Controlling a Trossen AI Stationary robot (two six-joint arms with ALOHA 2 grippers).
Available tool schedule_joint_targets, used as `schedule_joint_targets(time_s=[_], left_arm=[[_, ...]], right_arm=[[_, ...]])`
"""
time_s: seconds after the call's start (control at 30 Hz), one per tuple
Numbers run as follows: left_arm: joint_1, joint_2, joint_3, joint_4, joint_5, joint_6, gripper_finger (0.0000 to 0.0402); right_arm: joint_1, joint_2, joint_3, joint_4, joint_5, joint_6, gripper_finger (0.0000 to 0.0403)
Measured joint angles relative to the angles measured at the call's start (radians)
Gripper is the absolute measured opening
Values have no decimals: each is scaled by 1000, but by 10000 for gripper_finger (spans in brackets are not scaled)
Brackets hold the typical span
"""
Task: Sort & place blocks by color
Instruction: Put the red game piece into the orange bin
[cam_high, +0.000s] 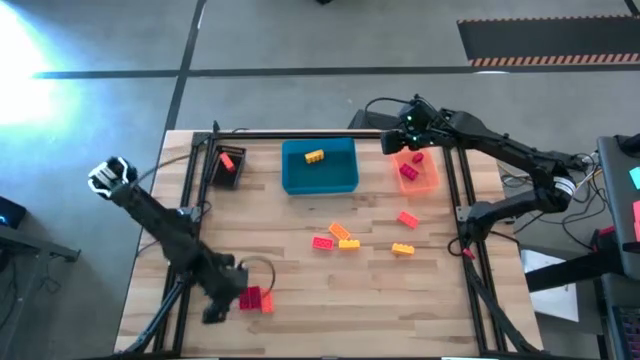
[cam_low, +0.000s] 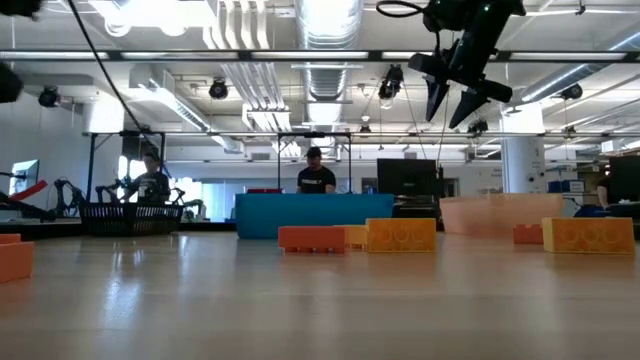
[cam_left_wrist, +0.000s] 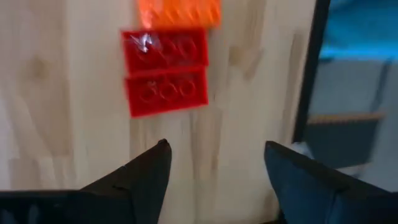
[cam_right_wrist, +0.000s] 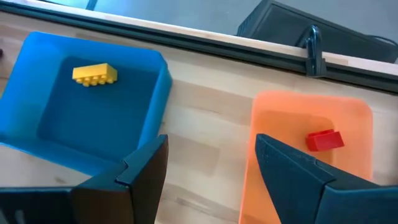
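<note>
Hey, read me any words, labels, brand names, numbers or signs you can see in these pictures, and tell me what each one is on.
No readable text in any view.
The blocks show only studs or hollow undersides; any marks on them are too blurred to read.
The blue tray and orange tray carry no visible label.
Screens in the room behind the table are too small to read.

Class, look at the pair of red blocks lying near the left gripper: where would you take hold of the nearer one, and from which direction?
Grip the nearer red block across its two long sides, coming straight down from above. It lies flat, studs down; the other red block seems to touch one long side, so that finger probably must wedge in. The left gripper is open.
</note>
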Motion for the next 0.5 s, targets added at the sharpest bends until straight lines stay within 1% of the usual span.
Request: schedule_joint_targets(time_s=[0.07,0.13,0.37,0.4,0.43,0.5], left_arm=[[-49,44,3,3,-54,-1,214],[-64,82,3,17,-80,-3,179],[-52,152,-5,45,-97,75,21],[-47,158,-7,45,-100,73,11],[-43,165,-8,48,-107,70,9],[-37,174,-14,59,-128,75,13]], right_arm=[[19,4,0,0,19,7,231],[35,9,0,0,36,14,231],[65,21,0,4,46,25,231],[67,23,0,4,46,25,231],[68,23,0,4,46,25,231],[70,24,0,5,52,27,231]])
